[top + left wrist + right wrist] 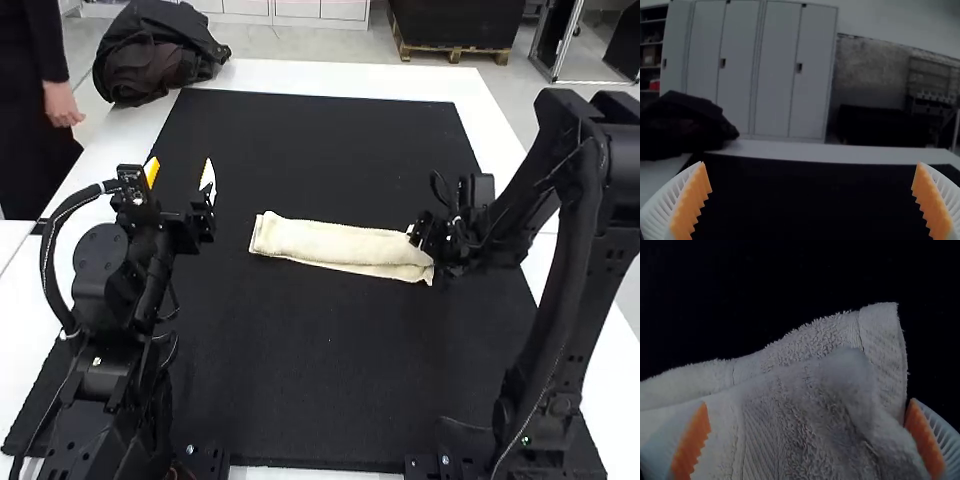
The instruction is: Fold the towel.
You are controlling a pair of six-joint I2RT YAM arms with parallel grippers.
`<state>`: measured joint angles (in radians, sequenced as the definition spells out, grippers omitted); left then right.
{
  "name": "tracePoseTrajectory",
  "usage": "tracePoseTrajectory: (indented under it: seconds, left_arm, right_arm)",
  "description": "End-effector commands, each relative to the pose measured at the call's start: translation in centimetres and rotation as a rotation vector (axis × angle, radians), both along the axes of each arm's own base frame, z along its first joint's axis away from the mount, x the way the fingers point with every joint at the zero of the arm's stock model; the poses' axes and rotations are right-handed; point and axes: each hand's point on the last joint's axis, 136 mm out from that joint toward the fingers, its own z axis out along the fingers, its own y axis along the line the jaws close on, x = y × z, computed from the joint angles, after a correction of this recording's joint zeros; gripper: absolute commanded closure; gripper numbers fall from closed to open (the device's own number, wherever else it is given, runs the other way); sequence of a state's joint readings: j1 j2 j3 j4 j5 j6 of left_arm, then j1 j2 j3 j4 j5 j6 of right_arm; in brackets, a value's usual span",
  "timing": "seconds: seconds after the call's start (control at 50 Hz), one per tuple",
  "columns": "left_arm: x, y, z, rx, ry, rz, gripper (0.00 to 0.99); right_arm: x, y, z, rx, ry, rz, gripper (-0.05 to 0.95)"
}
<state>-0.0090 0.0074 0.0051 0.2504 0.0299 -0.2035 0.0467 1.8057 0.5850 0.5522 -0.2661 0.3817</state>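
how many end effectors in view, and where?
2. Left end effector is at the left side of the black mat in the high view, fingers apart. Right end effector is at the right end of the towel, fingers apart.

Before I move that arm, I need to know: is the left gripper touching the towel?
Apart. The high view shows a strip of bare black mat between the left gripper and the near end of the towel.
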Motion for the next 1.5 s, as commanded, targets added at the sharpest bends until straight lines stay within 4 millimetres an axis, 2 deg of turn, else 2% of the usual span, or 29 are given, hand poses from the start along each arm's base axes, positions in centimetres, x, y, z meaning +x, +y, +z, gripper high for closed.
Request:
tracePoseTrajectory:
  seconds: [0.0, 0.18, 0.36, 0.48, 0.86, 1.48]
  left_arm:
    - [-0.1, -0.4, 0.2, 0.004, -0.011, -0.017, 0.052]
    - [-0.1, -0.4, 0.2, 0.004, -0.011, -0.017, 0.052]
    - [-0.1, -0.4, 0.2, 0.004, -0.013, -0.017, 0.052]
    - [-0.1, -0.4, 0.2, 0.004, -0.013, -0.017, 0.052]
    - [-0.1, -0.4, 0.2, 0.004, -0.013, -0.017, 0.052]
    - [-0.1, -0.4, 0.2, 0.004, -0.011, -0.017, 0.052]
  right_arm:
    - [-0.4, -0.3, -0.3, 0.119, 0.046, 0.005, 0.00]
    - [-0.7, -2.9, -0.1, 0.219, 0.068, -0.042, 0.00]
    - [-1.6, -3.2, -1.2, 0.246, 0.103, -0.042, 0.00]
    - [-1.8, -2.4, -1.5, 0.244, 0.114, -0.021, 0.00]
    - [-2.4, 2.5, -1.3, 0.271, 0.142, 0.074, 0.00]
    - [-2.2, 4.6, -0.1, 0.292, 0.131, 0.105, 0.00]
